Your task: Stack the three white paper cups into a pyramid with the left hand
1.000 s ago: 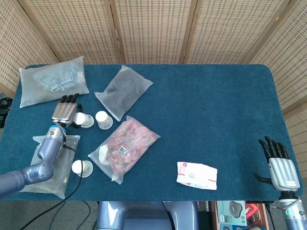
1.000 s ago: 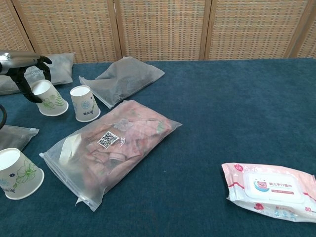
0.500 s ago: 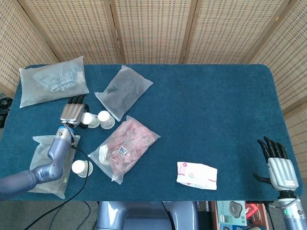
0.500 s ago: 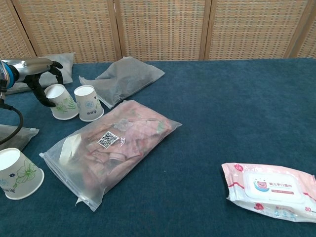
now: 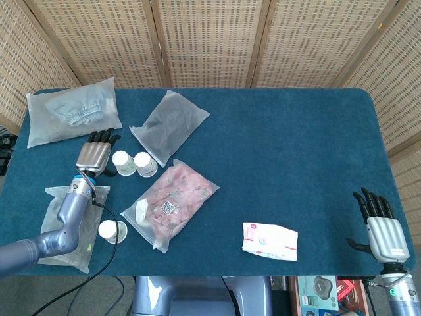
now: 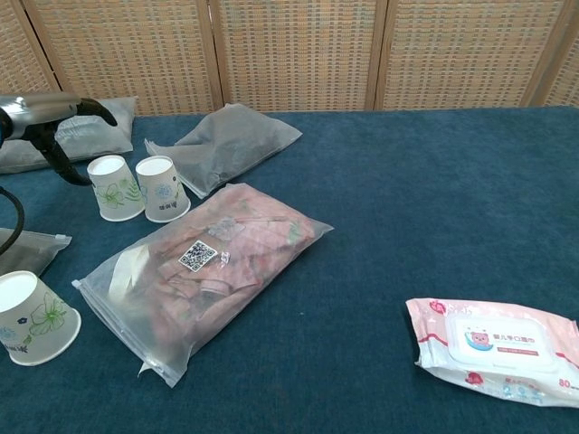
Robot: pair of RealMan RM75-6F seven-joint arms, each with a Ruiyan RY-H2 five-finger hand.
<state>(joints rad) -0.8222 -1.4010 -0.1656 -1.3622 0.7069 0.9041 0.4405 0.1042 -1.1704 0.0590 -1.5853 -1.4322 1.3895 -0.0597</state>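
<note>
Two white paper cups stand upside down side by side left of centre, one (image 5: 123,162) (image 6: 115,188) nearer my left hand, the other (image 5: 145,164) (image 6: 162,188) just to its right. A third cup (image 5: 112,231) (image 6: 32,318) stands apart near the front left edge, also upside down. My left hand (image 5: 94,153) (image 6: 50,122) hovers just left of the pair with its fingers spread, holding nothing and clear of the nearer cup. My right hand (image 5: 381,227) hangs at the table's front right corner, fingers extended and empty.
A clear bag of pink items (image 5: 174,201) (image 6: 204,267) lies right of the cups. A grey bag (image 5: 170,122) and a bag of pale cloth (image 5: 72,115) lie behind. Another clear bag (image 5: 69,227) lies under my left forearm. A wipes pack (image 5: 270,240) sits front right.
My left hand carried a tilted cup to the right, set it upside down beside the second cup, let go and drew back to the left. The right hand barely moved.
</note>
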